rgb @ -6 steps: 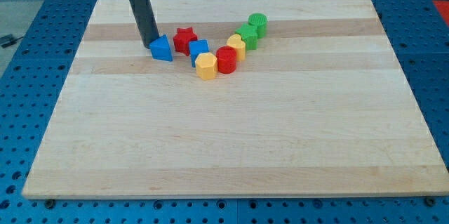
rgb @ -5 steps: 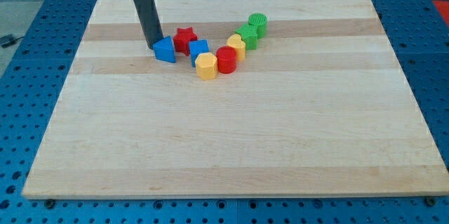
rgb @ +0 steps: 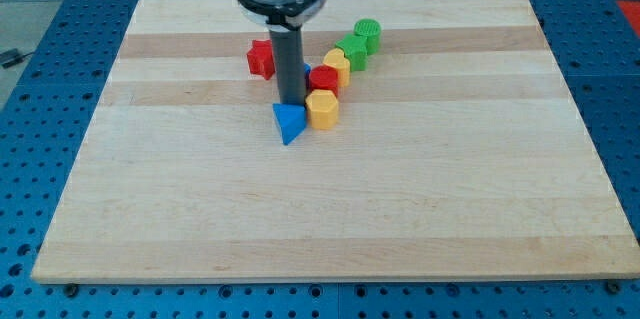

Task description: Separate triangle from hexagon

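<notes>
My tip [rgb: 292, 105], a bare rod tool with nothing to grip, touches the blue triangle [rgb: 289, 122]; push it near-left, clear of the yellow hexagon [rgb: 322, 110]

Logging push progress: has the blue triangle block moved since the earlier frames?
Yes. The blue triangle block moved toward the view's right and bottom, from beside the red star to beside the yellow hexagon.

The rod [rgb: 291, 59] hid part of the red star [rgb: 261, 58] and most of a blue block at its three o'clock.
</notes>
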Robot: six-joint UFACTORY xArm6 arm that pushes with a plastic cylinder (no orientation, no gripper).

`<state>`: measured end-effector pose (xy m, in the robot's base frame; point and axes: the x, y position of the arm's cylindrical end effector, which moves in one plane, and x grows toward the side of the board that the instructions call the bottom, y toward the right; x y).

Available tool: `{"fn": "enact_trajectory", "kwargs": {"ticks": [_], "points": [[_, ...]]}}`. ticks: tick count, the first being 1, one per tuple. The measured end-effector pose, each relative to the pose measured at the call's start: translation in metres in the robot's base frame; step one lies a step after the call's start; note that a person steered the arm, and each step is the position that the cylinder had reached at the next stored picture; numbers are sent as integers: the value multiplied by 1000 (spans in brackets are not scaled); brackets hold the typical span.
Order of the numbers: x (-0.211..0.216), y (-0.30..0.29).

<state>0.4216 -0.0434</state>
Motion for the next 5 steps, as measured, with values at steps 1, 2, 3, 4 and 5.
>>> {"fn": "enact_trajectory", "kwargs": {"ticks": [1, 2, 3, 4, 5], "points": [[14, -6], [14, -45], [20, -70], [25, -56], [25, -36]]}}
